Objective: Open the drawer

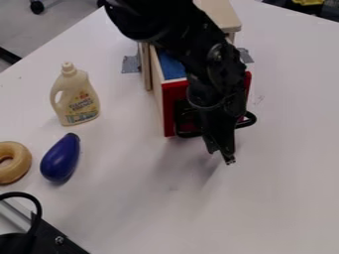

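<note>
The black gripper [222, 153] hangs down over the white table, just in front of the drawer's red front [173, 106]. Part of the black handle [248, 120] shows to the right of the gripper, and part to its left. Behind the red front a blue surface [171, 67] is visible inside the drawer, which stands out from its wooden cabinet [218, 14]. The arm covers the middle of the front and handle. Whether the gripper touches the handle, I cannot tell.
A cream bottle [78, 99] stands left of the drawer. A purple eggplant-shaped object [61, 158] and a tan ring [15, 163] lie at the left on the table [285, 198]. Black equipment [49, 235] occupies the lower left corner. Grey tape [131, 64] is beside the cabinet.
</note>
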